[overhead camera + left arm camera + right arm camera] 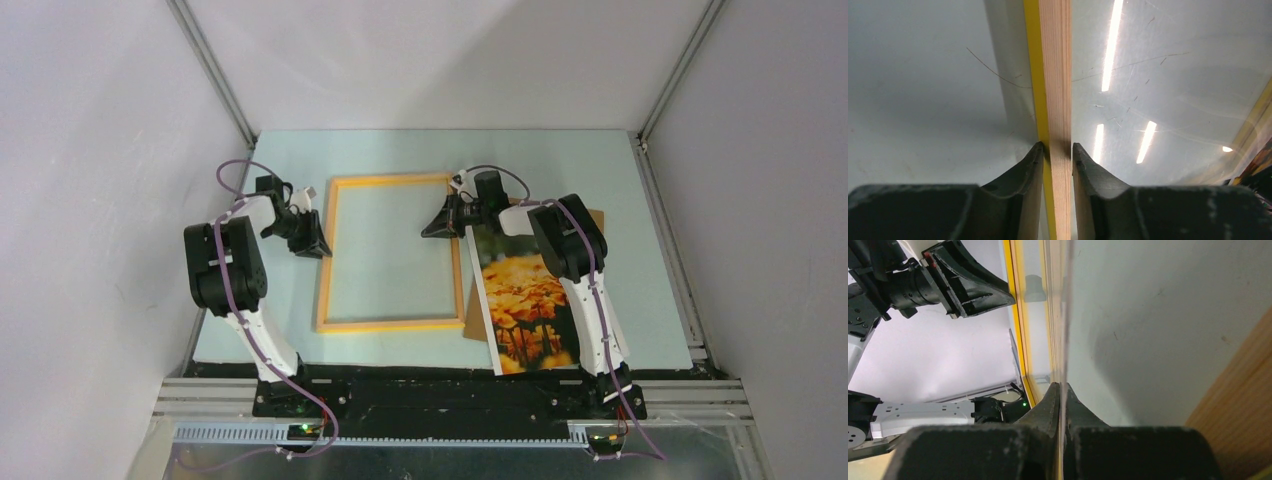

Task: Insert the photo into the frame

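The yellow wooden frame lies flat mid-table. My left gripper is at its left rail about midway along. In the left wrist view the jaws straddle that rail: one finger touches the yellow edge and a thin gap shows at the other. My right gripper is at the frame's right rail near the top. In the right wrist view it is shut on the edge of a thin clear pane. The flower photo lies face up right of the frame, partly under the right arm.
A brown backing board lies under the photo, its corners showing, and a frame rail appears at the lower right of the right wrist view. Grey walls with metal rails enclose the table on the left, right and back. The arm bases stand at the near edge.
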`<state>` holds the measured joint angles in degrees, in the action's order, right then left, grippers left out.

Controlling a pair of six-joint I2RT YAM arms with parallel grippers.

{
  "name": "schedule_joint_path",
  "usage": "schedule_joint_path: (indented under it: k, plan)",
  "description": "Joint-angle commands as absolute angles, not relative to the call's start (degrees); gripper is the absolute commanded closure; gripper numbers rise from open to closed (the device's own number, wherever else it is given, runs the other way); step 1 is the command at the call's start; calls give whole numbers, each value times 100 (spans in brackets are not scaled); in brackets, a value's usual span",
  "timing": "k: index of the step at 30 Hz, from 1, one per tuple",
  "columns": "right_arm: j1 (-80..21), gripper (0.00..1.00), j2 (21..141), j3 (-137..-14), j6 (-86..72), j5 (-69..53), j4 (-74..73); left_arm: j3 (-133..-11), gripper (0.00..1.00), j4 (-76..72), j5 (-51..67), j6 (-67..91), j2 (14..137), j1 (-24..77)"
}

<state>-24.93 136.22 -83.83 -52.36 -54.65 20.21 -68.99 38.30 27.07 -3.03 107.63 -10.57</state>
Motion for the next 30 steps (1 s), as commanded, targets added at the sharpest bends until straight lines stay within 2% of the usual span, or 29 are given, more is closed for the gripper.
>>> schedule_joint_path:
  k: [1, 18, 26, 30]
  plan:
    - [-2609, 100, 13552, -8758, -4901, -5231, 1699, -6847, 68, 3889, 3339, -299, 10609, -984]
    - [-2590, 100, 13470, -9053, -4439, -4950, 869, -6856, 47, 3888, 3190, -296, 10487, -971]
    - [-2566, 100, 13446, -9070, -4324, -4881, 719, -6926, 31, 3892, 2841, -326, 10147, -980]
    - [-2558, 100, 13431, -9098, -4282, -4856, 654, -7019, 28, 3892, 2585, -392, 9860, -976]
